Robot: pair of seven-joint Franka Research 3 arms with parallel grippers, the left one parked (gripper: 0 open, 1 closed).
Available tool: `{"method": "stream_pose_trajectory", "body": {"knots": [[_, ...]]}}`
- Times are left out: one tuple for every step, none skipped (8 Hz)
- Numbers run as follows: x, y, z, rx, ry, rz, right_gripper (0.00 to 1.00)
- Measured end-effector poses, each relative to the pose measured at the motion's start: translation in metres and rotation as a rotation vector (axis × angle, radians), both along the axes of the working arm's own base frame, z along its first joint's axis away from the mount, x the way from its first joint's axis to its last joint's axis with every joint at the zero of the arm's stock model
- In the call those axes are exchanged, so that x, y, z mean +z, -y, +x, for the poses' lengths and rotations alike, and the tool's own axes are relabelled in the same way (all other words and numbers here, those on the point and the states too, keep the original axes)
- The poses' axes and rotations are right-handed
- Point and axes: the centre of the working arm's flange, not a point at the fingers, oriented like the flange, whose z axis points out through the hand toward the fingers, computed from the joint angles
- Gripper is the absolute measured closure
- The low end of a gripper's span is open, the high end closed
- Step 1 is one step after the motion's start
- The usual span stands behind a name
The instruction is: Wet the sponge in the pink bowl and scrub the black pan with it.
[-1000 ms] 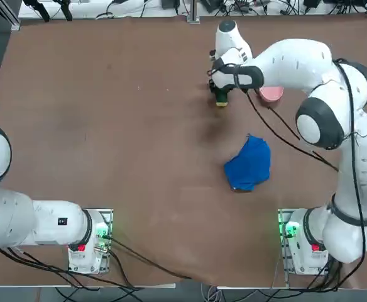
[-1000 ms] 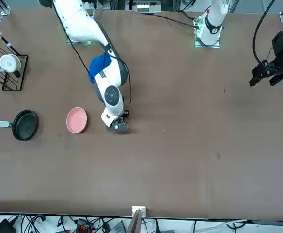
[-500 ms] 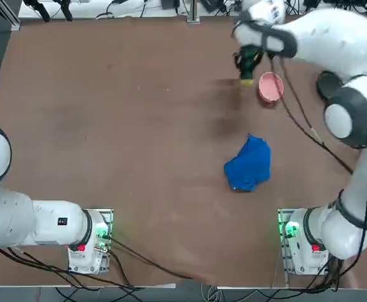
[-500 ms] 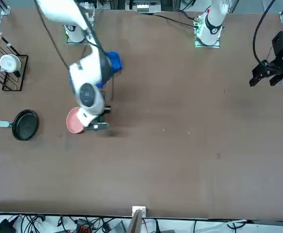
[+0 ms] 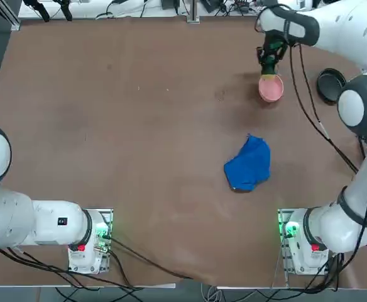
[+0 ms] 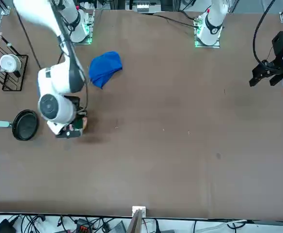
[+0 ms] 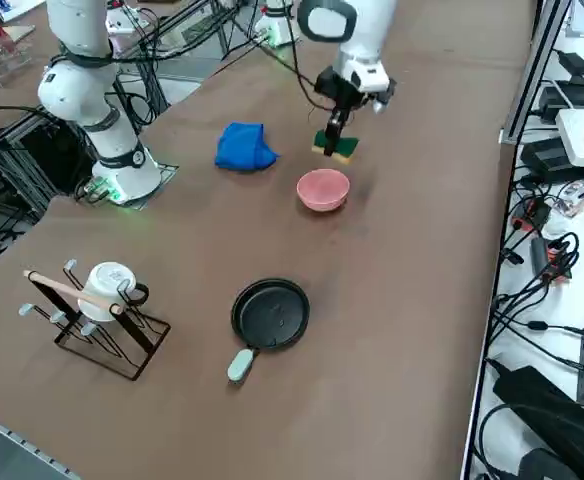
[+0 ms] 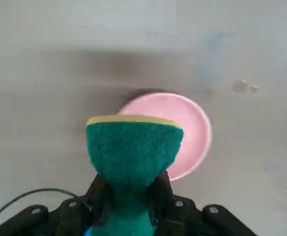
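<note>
Rightward in the top view and nearer the pink bowl [image 7: 323, 190] the sponge [image 8: 133, 147] has moved, away from its spot in the earlier frames. It hangs above the table beside the bowl, seeming partly over its rim in the wrist view, pinched between the two fingers of the right gripper [image 8: 130, 196]. The grip squeezes its green, fuzzy layer narrow and leaves the yellow edge flaring free, presumably so that face can dip and later scrub. Farther out lies the round black pan [image 7: 270, 314], smooth and shallow, its pale handle jutting out, probably waiting its turn. Rumpled blue cloth [image 5: 248, 163] sits apart, and a dark wire rack [image 7: 107, 330] holds a white cup [image 7: 108, 288].
</note>
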Motion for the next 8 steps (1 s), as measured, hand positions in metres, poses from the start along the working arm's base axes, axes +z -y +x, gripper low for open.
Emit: {"method": "stream_pose_trajectory", "body": {"knots": [[-0.014, 0.023, -0.001, 0.006, -0.013, 0.007, 0.60], [-0.030, 0.038, -0.004, 0.010, -0.020, 0.014, 0.60], [-0.049, 0.045, -0.010, 0.012, -0.024, 0.017, 0.60], [-0.066, 0.043, -0.016, 0.017, -0.032, 0.018, 0.60], [-0.078, 0.041, -0.021, 0.023, -0.042, 0.018, 0.60], [-0.086, 0.038, -0.023, 0.028, -0.046, 0.020, 0.60], [-0.090, 0.035, -0.023, 0.032, -0.044, 0.022, 0.60], [-0.095, 0.034, -0.023, 0.034, -0.046, 0.023, 0.60]]}}
